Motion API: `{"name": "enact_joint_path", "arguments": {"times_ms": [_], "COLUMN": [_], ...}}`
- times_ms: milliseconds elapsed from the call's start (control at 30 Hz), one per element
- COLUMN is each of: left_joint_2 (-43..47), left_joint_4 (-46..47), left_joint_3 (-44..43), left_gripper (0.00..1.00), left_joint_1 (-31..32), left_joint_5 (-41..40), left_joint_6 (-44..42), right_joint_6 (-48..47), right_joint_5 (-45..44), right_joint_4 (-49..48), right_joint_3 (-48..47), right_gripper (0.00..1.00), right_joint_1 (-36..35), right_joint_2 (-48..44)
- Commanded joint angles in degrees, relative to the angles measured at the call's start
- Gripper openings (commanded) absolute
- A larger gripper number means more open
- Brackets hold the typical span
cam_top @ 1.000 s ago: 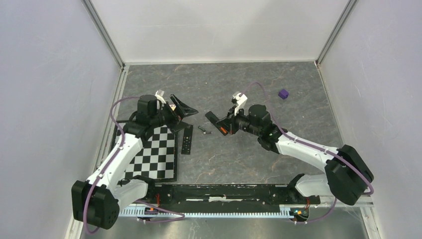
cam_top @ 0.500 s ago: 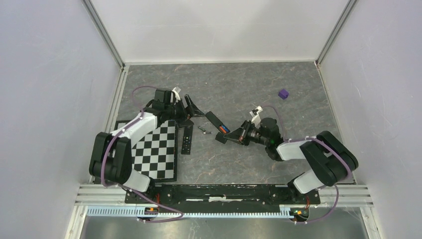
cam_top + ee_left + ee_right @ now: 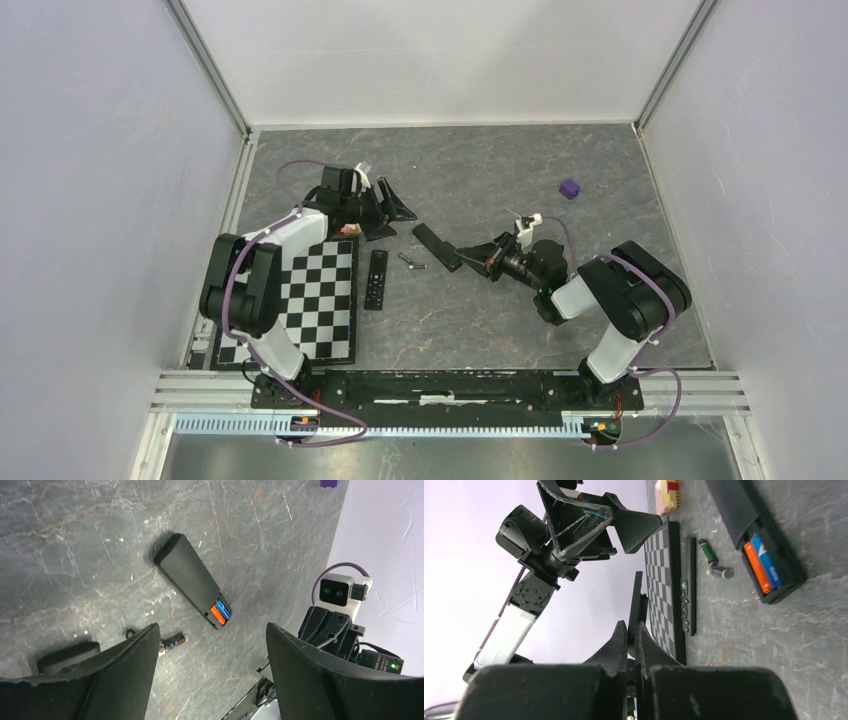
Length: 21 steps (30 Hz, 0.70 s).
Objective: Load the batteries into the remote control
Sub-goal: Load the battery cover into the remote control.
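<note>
remote (image 3: 437, 246) near r claw (image 3: 472, 256), not touching

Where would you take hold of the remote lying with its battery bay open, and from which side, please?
Grip the remote across its narrow width at the closed half, coming straight down from above. It lies flat on the table, its long edges parallel and free, and that spot stays clear of the batteries in the uncovered bay.
</note>
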State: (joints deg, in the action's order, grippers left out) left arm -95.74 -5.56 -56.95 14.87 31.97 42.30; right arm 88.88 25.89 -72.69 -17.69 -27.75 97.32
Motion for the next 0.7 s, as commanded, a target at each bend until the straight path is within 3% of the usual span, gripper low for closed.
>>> {"name": "enact_joint_path", "arguments": {"times_ms": [0,400,667], "left_joint_2": [-3.64,-8.90,-9.83], "left_joint_4": [2.40,2.31,2.15], "left_joint_3": [-4.22,-6.59,-6.55], "left_gripper": [0.82,0.77,0.76], "left_joint_1": [0.24,0.24,0.27], "left_joint_5": [-0.50,-0.78,-0.63], "left_joint_6": [-2.86,-3.72,-3.84], "right_joint_6": [-0.75,-5.32,-3.18], "right_joint_5": [-1.61,-1.77,-3.75], "right_joint_4": [1.26,11.71,9.50], "right_joint_3": [-2.80,-7.30,-7.33], "right_gripper": [0.00,0.00,0.00], "right_joint_1": [1.26,2.70,2.72], "right_joint_2": [2.61,7.38,10.04]}}
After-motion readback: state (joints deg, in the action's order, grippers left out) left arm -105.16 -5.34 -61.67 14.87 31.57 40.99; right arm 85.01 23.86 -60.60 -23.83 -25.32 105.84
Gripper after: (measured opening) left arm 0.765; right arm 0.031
